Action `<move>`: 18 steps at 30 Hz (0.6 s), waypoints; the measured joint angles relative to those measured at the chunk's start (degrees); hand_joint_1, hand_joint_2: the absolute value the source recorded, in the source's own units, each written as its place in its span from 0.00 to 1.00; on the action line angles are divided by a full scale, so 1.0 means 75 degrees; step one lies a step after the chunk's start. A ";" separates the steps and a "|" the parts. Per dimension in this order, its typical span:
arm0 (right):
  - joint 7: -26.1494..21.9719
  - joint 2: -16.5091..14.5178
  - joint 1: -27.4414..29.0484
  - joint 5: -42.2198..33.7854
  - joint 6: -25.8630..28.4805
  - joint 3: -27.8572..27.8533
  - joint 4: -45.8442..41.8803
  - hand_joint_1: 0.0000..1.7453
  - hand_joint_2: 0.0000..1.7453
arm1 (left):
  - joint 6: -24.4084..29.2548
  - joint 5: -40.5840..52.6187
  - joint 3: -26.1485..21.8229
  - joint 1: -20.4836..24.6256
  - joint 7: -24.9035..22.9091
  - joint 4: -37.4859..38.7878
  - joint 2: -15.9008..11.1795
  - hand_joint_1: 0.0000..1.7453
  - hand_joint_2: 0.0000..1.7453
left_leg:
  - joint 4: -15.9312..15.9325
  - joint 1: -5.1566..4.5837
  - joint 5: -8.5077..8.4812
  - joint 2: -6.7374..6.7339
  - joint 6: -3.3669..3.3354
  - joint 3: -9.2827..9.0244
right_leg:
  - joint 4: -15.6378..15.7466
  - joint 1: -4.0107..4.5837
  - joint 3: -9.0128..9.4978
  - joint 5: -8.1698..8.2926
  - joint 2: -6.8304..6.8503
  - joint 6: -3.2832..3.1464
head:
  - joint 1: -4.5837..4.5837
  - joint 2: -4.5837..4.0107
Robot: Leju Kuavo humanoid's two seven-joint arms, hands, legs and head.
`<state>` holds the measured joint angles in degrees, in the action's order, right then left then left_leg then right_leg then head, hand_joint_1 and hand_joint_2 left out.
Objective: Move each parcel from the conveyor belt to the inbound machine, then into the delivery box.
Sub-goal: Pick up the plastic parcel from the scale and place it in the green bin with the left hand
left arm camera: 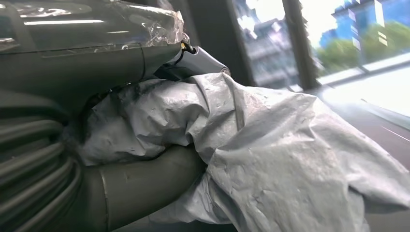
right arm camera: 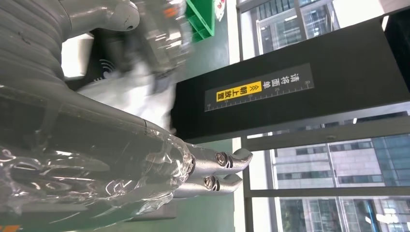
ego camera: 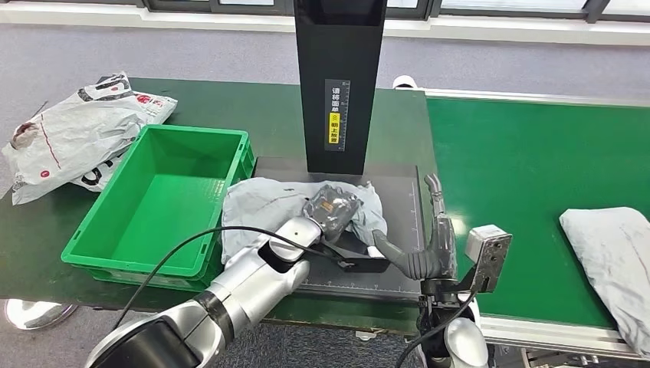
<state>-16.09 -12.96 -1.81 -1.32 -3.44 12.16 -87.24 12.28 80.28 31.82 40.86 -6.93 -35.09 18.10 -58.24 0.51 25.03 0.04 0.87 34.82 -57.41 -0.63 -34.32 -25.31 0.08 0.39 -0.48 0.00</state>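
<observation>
A crumpled grey parcel [ego camera: 264,205] is being carried over the black platform [ego camera: 398,201] of the inbound machine, under its upright column [ego camera: 339,84]. My left hand [ego camera: 334,210] grips the parcel's right part and is moving fast with it. In the left wrist view the thumb [left arm camera: 140,186] sits under a fold of the grey parcel [left arm camera: 275,150], with the fingers over it. My right hand [ego camera: 428,244] is open at the platform's right edge, fingers stretched forward [right arm camera: 215,174], holding nothing. A second grey parcel [ego camera: 613,249] lies on the green conveyor belt [ego camera: 521,169] at the right.
The green delivery box [ego camera: 165,198] stands left of the platform, close to the parcel's left edge. White mail bags [ego camera: 73,134] lie on the table behind it. The machine's column [right arm camera: 290,92] rises close ahead of my right hand.
</observation>
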 joint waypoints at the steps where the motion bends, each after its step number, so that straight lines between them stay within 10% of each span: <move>1: -0.0001 0.0000 0.0039 0.0005 0.0001 -0.0013 -0.0037 0.00 1.00 | -0.0002 0.0197 -0.0065 0.0022 -0.0084 -0.0184 -0.0077 1.00 1.00 | 0.0000 0.0000 0.0000 -0.0001 0.0000 0.0000 | 0.0000 0.0000 -0.0001 0.0000 -0.0001 0.0000 | 0.0000 0.0000; 18: -0.0061 -0.0044 0.0237 0.0160 0.0165 -0.0173 -0.0176 0.00 1.00 | -0.0108 0.1093 -0.0707 0.0775 -0.1276 -0.2274 -0.1472 1.00 1.00 | 0.0000 0.0001 -0.0006 -0.0006 0.0006 0.0001 | -0.0007 0.0000 -0.0005 0.0000 -0.0005 -0.0001 | 0.0000 0.0000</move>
<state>-16.55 -13.29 -0.03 -0.13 -2.20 10.86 -88.56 11.47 88.48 26.51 46.67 -16.50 -52.14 7.07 -58.24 0.52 24.99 0.00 0.92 34.83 -57.46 -0.63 -34.36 -25.31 0.05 0.38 -0.48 0.00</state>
